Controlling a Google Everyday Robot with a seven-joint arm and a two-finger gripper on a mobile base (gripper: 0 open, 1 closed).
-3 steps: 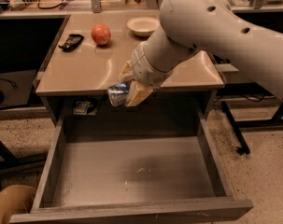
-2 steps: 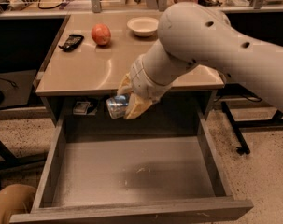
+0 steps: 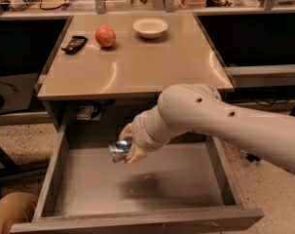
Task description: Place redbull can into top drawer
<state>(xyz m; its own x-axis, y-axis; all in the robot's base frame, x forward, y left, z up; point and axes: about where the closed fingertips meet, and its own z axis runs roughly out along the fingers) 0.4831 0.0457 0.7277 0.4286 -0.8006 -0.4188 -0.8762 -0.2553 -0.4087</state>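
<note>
Our tool [image 3: 127, 144] hangs over the open top drawer [image 3: 181, 191], its two pale fingers [image 3: 136, 155] closed on the redbull can [image 3: 118, 150]. We see the can held on its side above the drawer's grey bottom, one shiny round end facing left and the rest of it hidden between the fingers. It is above the left-hand half of the drawer, nearer the back than the front, and a dark shadow lies on the drawer floor just below it and to the right. The cream-coloured arm [image 3: 234, 126] reaches in from the right edge of the picture and crosses the drawer's right wall. The drawer is pulled well out from under the surface [image 3: 152, 67], its plain front nearest to us. On the surface, well apart from the tool, we see an orange-red fruit [image 3: 105, 35], a white bowl [image 3: 150, 27] to its right and a small black device [image 3: 74, 44] to its left, near the edge.
</note>
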